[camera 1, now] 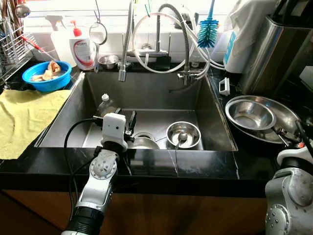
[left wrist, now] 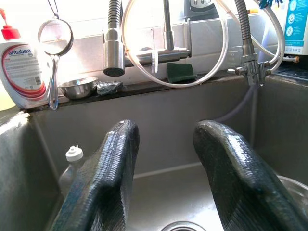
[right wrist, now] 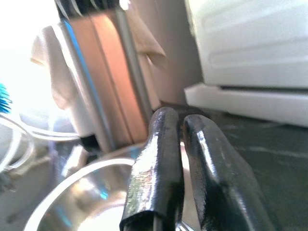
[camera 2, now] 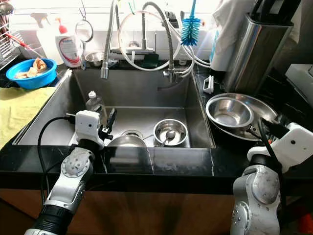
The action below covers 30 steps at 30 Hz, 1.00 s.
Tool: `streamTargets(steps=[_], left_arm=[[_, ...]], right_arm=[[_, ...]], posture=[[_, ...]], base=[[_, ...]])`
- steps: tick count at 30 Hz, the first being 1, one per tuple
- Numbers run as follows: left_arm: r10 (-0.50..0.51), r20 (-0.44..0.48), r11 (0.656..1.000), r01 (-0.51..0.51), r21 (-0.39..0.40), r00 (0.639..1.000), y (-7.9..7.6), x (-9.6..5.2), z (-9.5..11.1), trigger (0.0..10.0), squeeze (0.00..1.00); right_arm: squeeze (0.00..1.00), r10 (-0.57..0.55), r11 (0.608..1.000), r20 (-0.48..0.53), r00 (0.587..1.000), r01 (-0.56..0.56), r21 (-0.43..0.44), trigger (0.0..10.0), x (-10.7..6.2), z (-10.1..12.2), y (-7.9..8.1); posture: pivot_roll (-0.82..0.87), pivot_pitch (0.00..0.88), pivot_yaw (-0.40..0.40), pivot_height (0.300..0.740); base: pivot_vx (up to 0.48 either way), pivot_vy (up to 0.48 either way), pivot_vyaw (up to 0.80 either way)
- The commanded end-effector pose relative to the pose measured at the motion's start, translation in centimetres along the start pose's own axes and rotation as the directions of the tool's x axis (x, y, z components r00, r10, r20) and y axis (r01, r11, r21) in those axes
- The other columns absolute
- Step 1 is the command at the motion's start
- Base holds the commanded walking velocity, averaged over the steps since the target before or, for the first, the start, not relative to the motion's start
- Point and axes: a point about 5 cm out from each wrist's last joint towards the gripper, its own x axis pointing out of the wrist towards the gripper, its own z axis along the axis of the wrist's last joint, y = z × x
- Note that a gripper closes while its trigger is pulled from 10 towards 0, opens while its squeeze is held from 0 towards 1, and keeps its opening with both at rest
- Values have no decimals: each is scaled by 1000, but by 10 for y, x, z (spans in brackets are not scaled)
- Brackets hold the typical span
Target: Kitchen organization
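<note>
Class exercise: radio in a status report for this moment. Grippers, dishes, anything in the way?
Left gripper open, over sink. Right gripper shut, at stacked steel bowls on counter. Small bowl with spoon in sink. Clear bottle beside left gripper.

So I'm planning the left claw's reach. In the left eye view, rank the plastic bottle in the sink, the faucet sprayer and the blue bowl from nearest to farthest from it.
1. Plastic bottle, in the sink beside the left claw.
2. Faucet sprayer, over the sink's back.
3. Blue bowl, on the left counter.
</note>
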Motion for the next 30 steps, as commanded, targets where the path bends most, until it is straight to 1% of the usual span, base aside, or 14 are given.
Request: streamTargets(steps=[1, 4, 11, 12, 14, 15, 17, 18, 19, 23, 25, 28, 30], left_arm=[[-5, 12, 1000, 4, 18, 1000, 1, 1, 3, 10000, 0], [-4, 10, 1000, 4, 15, 1000, 0, 1, 2, 10000, 0], [-6, 7, 1000, 6, 10, 1000, -2, 1, 2, 10000, 0], [-7, 7, 1000, 7, 10, 1000, -3, 1, 2, 10000, 0], [-7, 7, 1000, 6, 10, 1000, -2, 1, 2, 10000, 0], [-6, 8, 1000, 6, 11, 1000, -2, 2, 2, 10000, 0], [-4, 9, 1000, 4, 13, 1000, -1, 2, 2, 10000, 0], [-2, 10, 1000, 2, 15, 1000, 0, 2, 3, 10000, 0], [-2, 10, 1000, 2, 16, 1000, 1, 2, 3, 10000, 0], [-2, 8, 1000, 2, 16, 1000, 1, 1, 2, 10000, 0], [-4, 6, 1000, 4, 12, 1000, -2, 1, 1, 10000, 0], [-12, 7, 1000, 12, 5, 1000, -5, 1, 1, 10000, 0], [-14, 8, 1000, 14, 4, 1000, -5, 1, 1, 10000, 0]], right_arm=[[1000, 5, 1000, 13, 1000, -5, -6, 10000, -2, 5, 1], [1000, 7, 1000, -2, 1000, -7, -13, 10000, -8, 6, -6], [1000, -34, 999, -52, 998, 32, -30, 10000, -16, -1, -18], [1000, -38, 999, -62, 997, 37, -21, 10000, -17, -3, -21], [1000, -22, 1000, -67, 998, 20, -22, 10000, -17, -4, -22], [1000, 38, 998, -76, 996, -41, -41, 10000, -17, -4, -21], [1000, 145, 983, -75, 987, -152, -106, 10000, -16, -2, -21], [1000, 189, 970, -63, 980, -197, -145, 10000, -13, 4, -26], [1000, 194, 968, -53, 980, -200, -151, 10000, -11, 8, -30], [1000, 194, 968, -44, 980, -199, -153, 10000, -10, 12, -37], [1000, 207, 964, -48, 977, -212, -160, 10000, -12, 12, -36], [1000, 238, 958, -67, 969, -246, -149, 10000, -17, 8, -34], [1000, 233, 959, -72, 970, -241, -148, 10000, -19, 6, -36]], posture=[[-145, 0, -6, 740], [-153, 0, -9, 740], [-156, 0, -10, 740], [-156, 0, -10, 740], [-155, 0, -10, 740], [-151, 0, -11, 740], [-150, 0, -10, 740], [-153, 0, -10, 740], [-154, 0, -11, 740], [-158, 0, -12, 740], [-160, 0, -10, 740], [-160, 0, -4, 740], [-160, 0, -4, 740]], base=[[0, 0, 0], [0, 0, 0], [0, 0, 0], [0, 0, 0], [0, 0, 0], [0, 0, 0], [0, 0, 0], [0, 0, 0], [0, 0, 0], [0, 0, 0], [0, 0, 0], [0, 0, 0], [0, 0, 0]])
